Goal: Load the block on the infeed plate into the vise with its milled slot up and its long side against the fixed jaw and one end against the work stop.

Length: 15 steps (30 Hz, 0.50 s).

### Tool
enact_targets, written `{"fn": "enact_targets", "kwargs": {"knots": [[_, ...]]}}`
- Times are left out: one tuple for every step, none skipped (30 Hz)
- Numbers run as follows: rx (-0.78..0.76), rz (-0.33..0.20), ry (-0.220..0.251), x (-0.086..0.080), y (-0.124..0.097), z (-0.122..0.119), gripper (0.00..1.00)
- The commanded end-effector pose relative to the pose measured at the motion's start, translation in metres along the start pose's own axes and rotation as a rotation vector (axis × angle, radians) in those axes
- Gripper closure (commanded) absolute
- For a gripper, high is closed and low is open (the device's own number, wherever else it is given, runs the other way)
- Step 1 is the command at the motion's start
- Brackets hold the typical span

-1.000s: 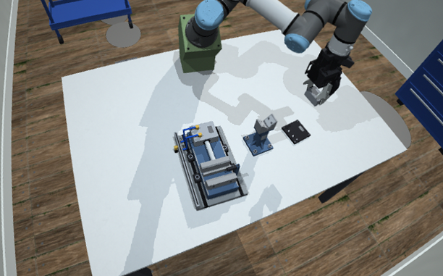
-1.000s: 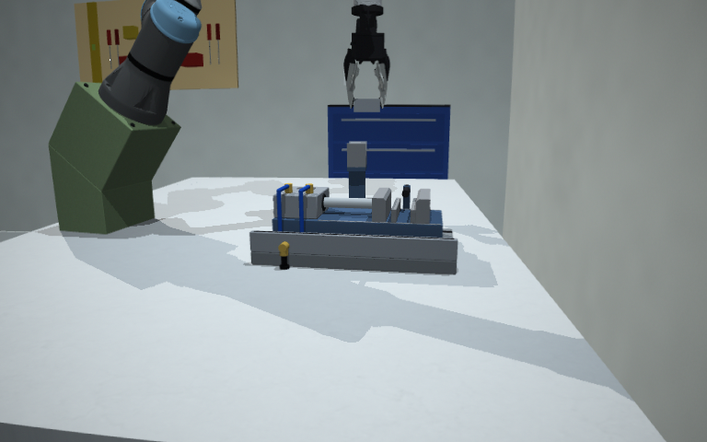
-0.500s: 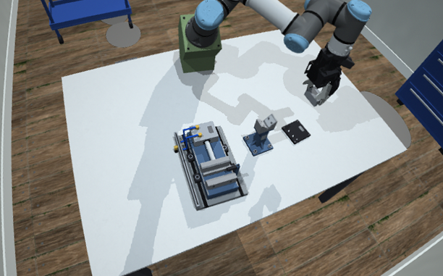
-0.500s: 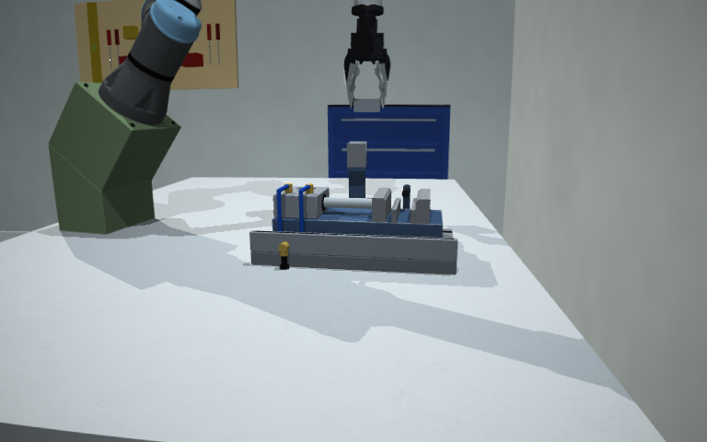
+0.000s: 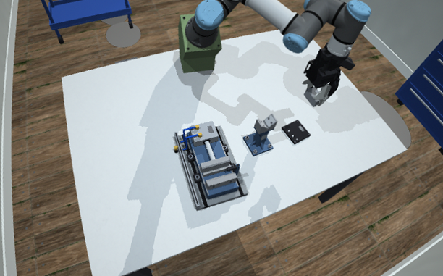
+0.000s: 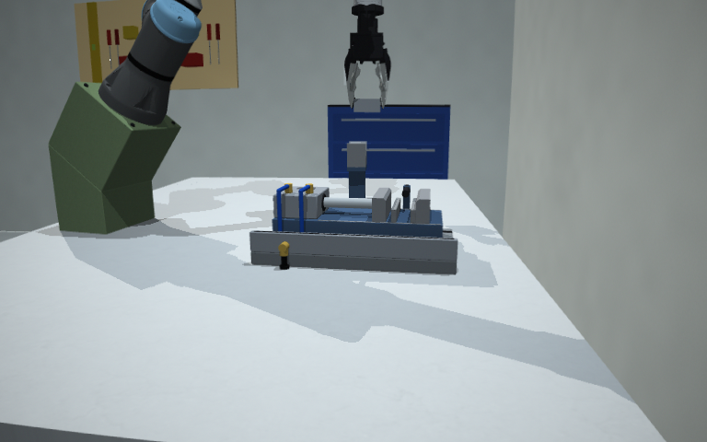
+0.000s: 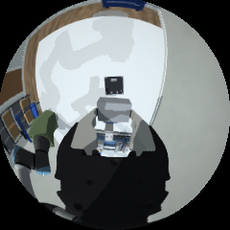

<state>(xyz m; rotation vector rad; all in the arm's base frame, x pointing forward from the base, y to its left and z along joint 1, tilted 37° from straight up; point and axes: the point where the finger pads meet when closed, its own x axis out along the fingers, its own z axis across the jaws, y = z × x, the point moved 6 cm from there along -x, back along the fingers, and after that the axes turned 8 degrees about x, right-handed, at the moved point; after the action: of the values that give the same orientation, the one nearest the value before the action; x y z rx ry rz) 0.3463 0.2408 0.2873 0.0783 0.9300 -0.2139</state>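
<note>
Grey and block-shaped, the part [image 5: 313, 97] [image 6: 367, 105] [image 7: 114, 110] sits clamped between the fingers of the gripper [image 5: 317, 95] [image 6: 367, 101] [image 7: 113, 108].

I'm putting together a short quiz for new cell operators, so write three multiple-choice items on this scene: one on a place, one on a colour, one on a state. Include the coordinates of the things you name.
1. Where is the flat black infeed plate [image 5: 296, 131] [image 7: 114, 85]?
A) On the blue trolley
B) Between the vise jaws
C) On the white table

2. What colour is the angular pedestal under the arm [image 5: 197, 61] [image 6: 77, 171] [image 7: 44, 126]?
A) Green
B) Red
C) Yellow

3. What is the two-jaw gripper [image 5: 317, 98] [image 6: 367, 101] [image 7: 113, 108] doing?
A) Standing open, holding nothing
B) Gripping the grey block [image 6: 366, 105] [image 7: 114, 109]
C) Pressing on the V-block

Key:
1 C: the top view shows it lying there.
2 A: the top and exterior views show its green sides.
3 B: the exterior view shows the block between its fingertips, above the table.
</note>
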Motion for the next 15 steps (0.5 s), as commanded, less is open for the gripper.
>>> {"fn": "enact_targets", "kwargs": {"knots": [[0.021,0.002,-0.002,-0.0011,-0.0007,0.0012,1.00],[0.026,0.002,-0.002,-0.0011,-0.0010,0.0014,1.00],[0.026,0.002,-0.002,-0.0011,-0.0010,0.0014,1.00],[0.026,0.002,-0.002,-0.0011,-0.0010,0.0014,1.00],[0.031,0.002,-0.002,-0.0011,-0.0012,0.0016,1.00],[0.036,0.002,-0.002,-0.0011,-0.0015,0.0017,1.00],[0.042,0.002,-0.002,-0.0010,-0.0017,0.0019,1.00],[0.047,0.002,-0.002,-0.0010,-0.0020,0.0020,1.00],[0.052,0.002,-0.001,-0.0010,-0.0023,0.0022,1.00],[0.058,0.002,-0.001,-0.0010,-0.0026,0.0024,1.00],[0.064,0.002,-0.001,-0.0010,-0.0028,0.0025,1.00],[0.069,0.002,-0.001,-0.0010,-0.0031,0.0027,1.00],[0.075,0.002,-0.001,-0.0010,-0.0034,0.0029,1.00],[0.081,0.002,-0.001,-0.0009,-0.0037,0.0031,1.00],[0.087,0.002,-0.001,-0.0009,-0.0040,0.0033,1.00]]}}
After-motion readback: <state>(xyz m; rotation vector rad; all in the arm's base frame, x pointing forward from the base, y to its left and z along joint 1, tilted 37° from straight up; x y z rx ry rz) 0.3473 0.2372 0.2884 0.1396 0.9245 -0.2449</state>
